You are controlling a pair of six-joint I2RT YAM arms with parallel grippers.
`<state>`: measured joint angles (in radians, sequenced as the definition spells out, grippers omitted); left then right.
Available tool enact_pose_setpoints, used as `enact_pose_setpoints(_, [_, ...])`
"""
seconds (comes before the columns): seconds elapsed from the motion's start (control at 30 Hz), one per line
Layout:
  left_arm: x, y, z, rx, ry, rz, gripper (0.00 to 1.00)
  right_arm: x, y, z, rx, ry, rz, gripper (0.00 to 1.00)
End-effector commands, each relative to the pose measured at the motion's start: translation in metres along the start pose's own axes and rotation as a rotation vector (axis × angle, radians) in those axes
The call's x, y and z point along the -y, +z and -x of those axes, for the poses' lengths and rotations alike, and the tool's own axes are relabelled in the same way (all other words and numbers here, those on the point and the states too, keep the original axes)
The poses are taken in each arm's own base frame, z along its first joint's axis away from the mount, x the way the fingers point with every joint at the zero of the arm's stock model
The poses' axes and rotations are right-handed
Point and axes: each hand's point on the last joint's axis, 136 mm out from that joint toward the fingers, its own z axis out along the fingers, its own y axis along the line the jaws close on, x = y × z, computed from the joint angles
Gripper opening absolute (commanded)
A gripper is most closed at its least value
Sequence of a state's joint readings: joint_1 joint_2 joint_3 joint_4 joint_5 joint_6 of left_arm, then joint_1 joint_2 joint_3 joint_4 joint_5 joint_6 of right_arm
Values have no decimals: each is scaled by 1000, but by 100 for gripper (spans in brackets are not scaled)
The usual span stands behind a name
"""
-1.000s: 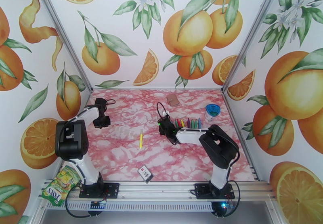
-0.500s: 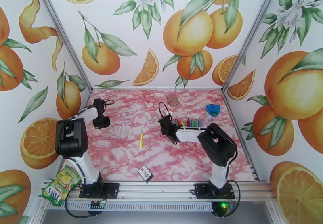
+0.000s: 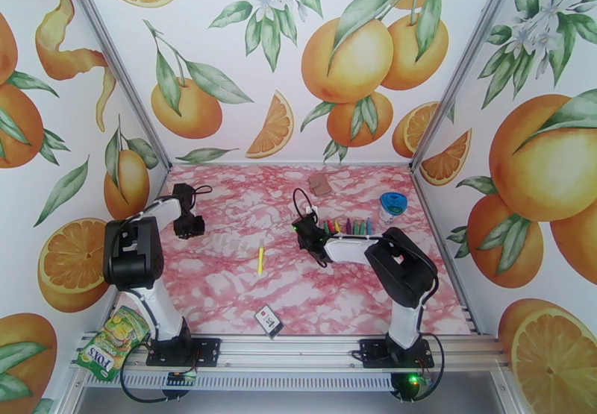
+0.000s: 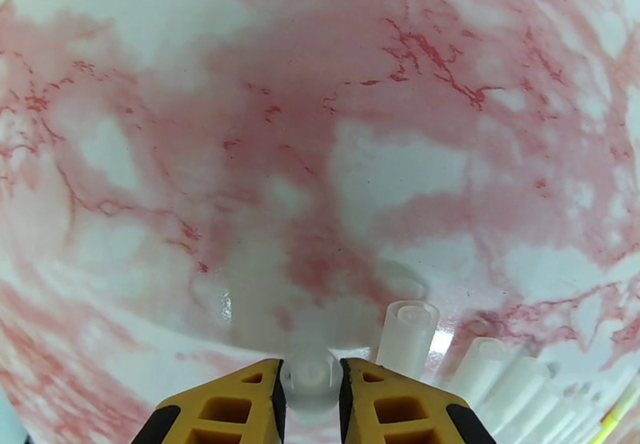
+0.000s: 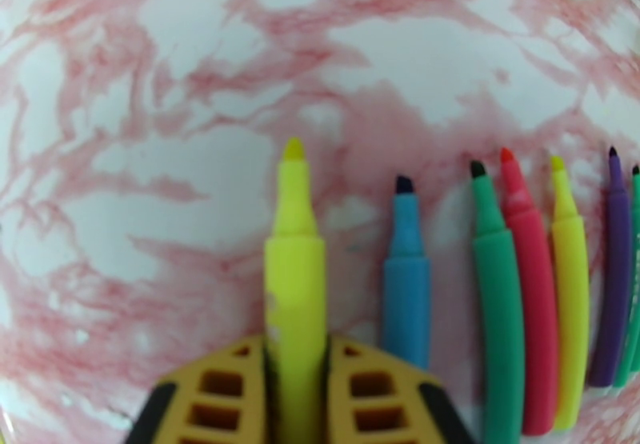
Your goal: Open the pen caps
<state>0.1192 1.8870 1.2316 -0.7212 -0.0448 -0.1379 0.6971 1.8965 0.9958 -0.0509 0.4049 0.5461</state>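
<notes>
Since 1 second ago, your right claw (image 5: 296, 348) has moved a little to the right. The left arm has shifted slightly, and the pens lie as before.

The right claw is closed firmly on 1 yellow pen (image 5: 294, 262), whose bare tip points away from it. Your left claw (image 4: 310, 370) is almost closed. Its 2 fingers stand on both sides of 1 clear cap (image 4: 310, 383) and seem to touch it.

Just right of this cap lies 1 cap on its side, and at least 3 more caps lie beyond it, blurred at the edge.

Beside the held pen, at least 6 uncapped pens lie in a row: 1 blue pen (image 5: 406, 294), 1 green pen (image 5: 500, 310), 1 red pen (image 5: 530, 294), 1 second yellow pen (image 5: 572, 302), 1 purple pen (image 5: 614, 278) and 1 second green pen. 1 lone yellow pen (image 3: 260, 259) lies apart, near the middle of the table.
</notes>
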Motion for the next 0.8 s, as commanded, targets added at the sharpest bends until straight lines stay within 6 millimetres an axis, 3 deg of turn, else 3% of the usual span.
enact_pose_setpoints(0.0, [-1,3,2,0,-1,-11,26,6,6,-5,-14,4,-33,11])
enact_pose_setpoints(0.33, [-1,-4,4,8,-11,-13,28,7,2,-3,-12,0,-29,18])
enact_pose_setpoints(0.77, [8,-39,14,76,-29,-74,33,9,-16,13,21,-23,-27,28])
